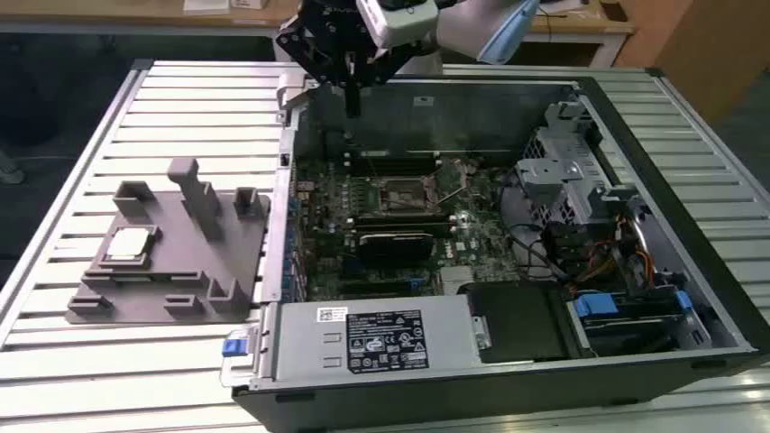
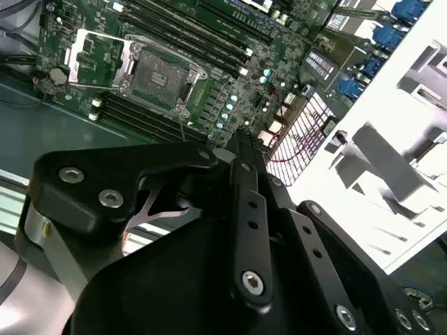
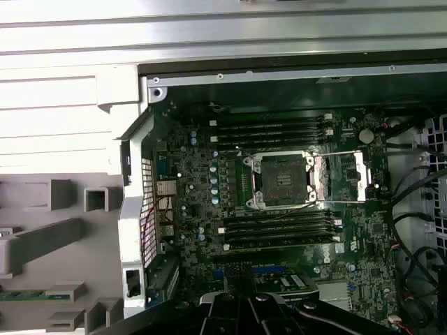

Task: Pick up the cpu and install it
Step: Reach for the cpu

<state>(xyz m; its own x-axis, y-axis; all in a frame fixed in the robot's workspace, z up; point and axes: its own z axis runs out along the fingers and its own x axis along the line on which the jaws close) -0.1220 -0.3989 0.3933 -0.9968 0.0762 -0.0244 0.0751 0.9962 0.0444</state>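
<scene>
The cpu [image 1: 129,245], a small square chip with a silver top, lies flat on the grey plastic tray [image 1: 180,271] at the exterior view's left, beside the open computer case. My gripper [image 1: 352,101] hangs high over the case's back edge, far from the cpu, fingers pressed together and holding nothing. Its black linkage [image 2: 241,139] fills the foreground of the second wrist view and edges into the first wrist view [image 3: 241,310]. The motherboard's socket [image 1: 399,192] [image 2: 159,73] [image 3: 283,180] stands empty, its metal load plate [image 3: 342,178] flipped open.
The tray carries upright posts [image 1: 193,194]. Inside the case are memory slots [image 3: 276,227] on both sides of the socket, a drive cage [image 1: 565,171], cables [image 1: 601,253] and a power supply [image 1: 379,338]. The case and tray rest on a slatted metal table [image 1: 72,361].
</scene>
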